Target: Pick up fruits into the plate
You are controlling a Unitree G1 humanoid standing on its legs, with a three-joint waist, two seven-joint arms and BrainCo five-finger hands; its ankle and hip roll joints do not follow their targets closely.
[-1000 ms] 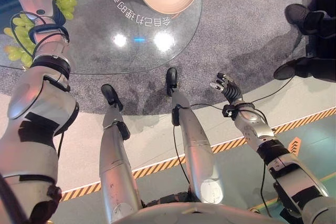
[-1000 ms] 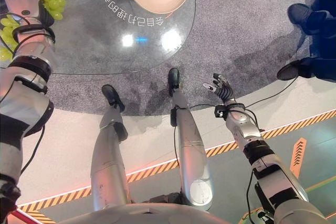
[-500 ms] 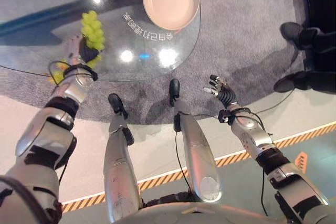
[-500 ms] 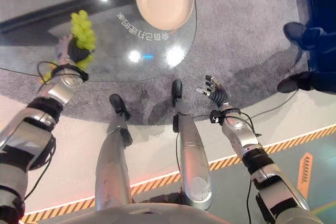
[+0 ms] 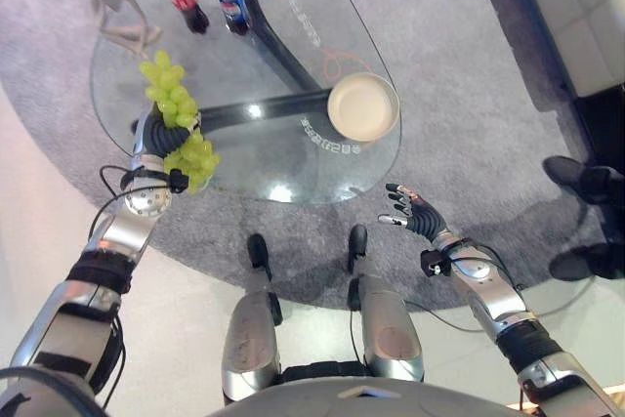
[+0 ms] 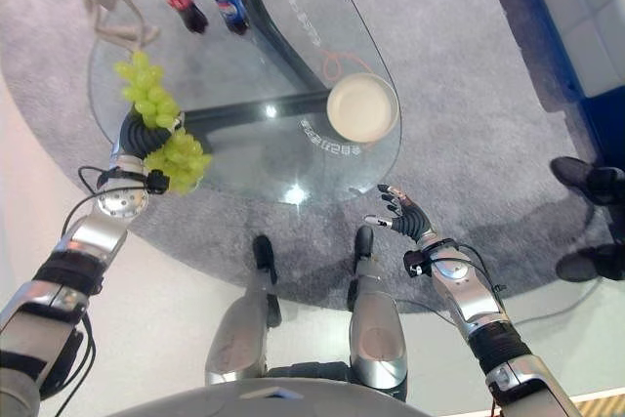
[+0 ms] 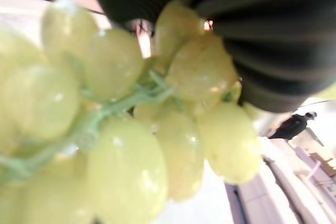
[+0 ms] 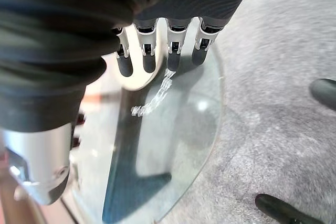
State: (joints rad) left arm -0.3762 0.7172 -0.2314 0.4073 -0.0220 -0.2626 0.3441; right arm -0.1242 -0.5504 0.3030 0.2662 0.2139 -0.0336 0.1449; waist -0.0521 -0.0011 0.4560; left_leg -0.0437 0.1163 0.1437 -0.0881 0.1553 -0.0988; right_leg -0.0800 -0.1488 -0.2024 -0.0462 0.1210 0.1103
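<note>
left robot hand (image 5: 161, 137) clamped on grapes (image 5: 179, 122) above the bench (image 5: 293, 56) near edge. right robot hand (image 5: 414, 213) fingers apart, off the bench. plate (image 5: 363, 106) at the rim.

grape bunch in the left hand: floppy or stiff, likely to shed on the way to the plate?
Probably floppy: the grape bunch spills out on both sides of the left robot hand. Grapes hang on thin green stems, so some may drop. Likely slippery, with glossy skins. The plate is across the glass table.

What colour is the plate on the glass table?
The plate is cream; the left eye view shows it best.
</note>
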